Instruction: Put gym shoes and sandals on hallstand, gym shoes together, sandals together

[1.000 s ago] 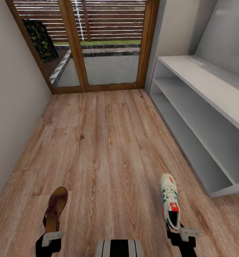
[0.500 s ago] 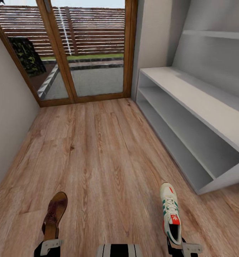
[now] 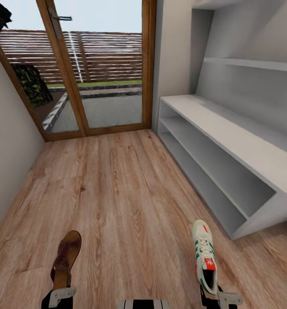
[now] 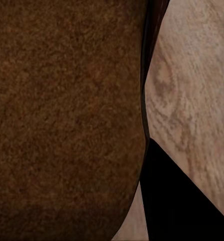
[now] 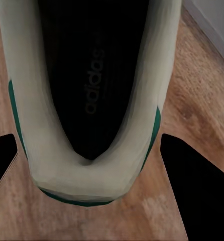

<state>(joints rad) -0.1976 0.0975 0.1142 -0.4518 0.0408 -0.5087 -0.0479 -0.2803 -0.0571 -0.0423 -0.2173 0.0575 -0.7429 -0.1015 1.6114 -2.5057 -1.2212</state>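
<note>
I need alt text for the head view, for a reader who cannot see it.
Each arm holds one shoe low over a wood floor: a brown sandal at left, a white gym shoe at right. A grey shoe rack stands right, glass doors ahead.

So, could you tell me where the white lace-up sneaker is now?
In the head view, the white lace-up sneaker is low right, heel in the right claw, near the pale grey shoe rack.

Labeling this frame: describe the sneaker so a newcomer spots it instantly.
Find the grey rack along the corridor's right wall. Just off its near end, the sneaker sits heel-first in the right gripper. White with green stripes and a red tongue tag, unlike the brown sandal.
</note>
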